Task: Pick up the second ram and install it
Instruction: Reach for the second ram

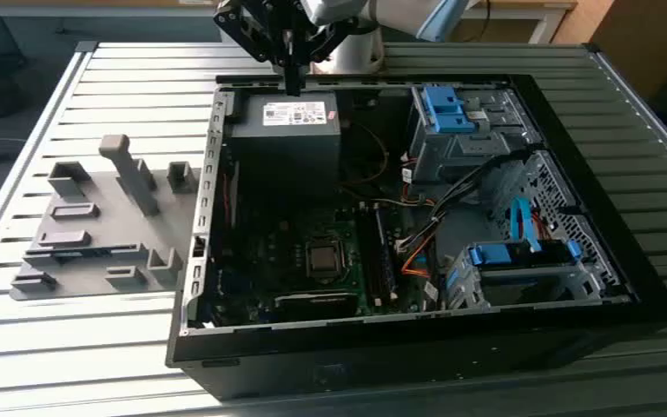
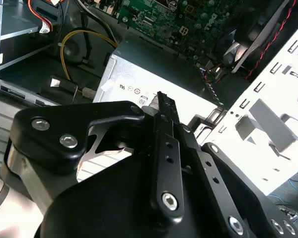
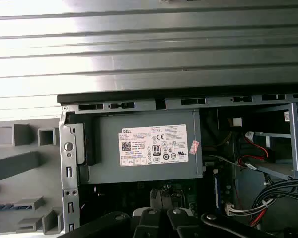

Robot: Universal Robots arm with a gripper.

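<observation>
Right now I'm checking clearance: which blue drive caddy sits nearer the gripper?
The blue caddy beside the power supply, close to the gripper; the other blue caddy sits at the case's opposite end.

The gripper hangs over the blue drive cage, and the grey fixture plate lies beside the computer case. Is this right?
Not quite. In the exterior view the gripper hangs over the grey power supply, not the blue drive cage; the grey fixture plate does lie beside the computer case.
</observation>
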